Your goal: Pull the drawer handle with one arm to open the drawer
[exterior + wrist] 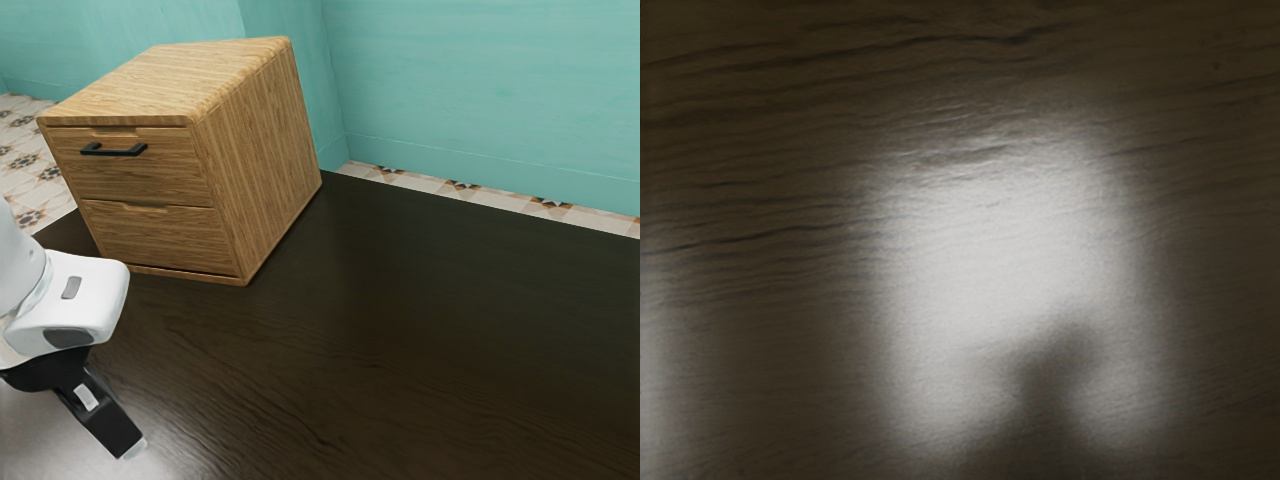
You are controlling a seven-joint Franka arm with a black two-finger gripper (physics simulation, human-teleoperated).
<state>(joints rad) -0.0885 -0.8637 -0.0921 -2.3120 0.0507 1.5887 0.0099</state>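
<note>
- Your black claw (108, 425) hangs low over the dark wooden table (420, 330); you cannot tell how far it is open.
- The black bar handle (113, 149) on the light wooden cabinet (250, 140) sits well apart.

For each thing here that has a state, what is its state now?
Upper light wooden drawer: shut.
Lower light wooden drawer: shut.
Black bar handle: free, nothing touches it.
Black pincer: low over the dark wooden table, far from the handle.
</note>
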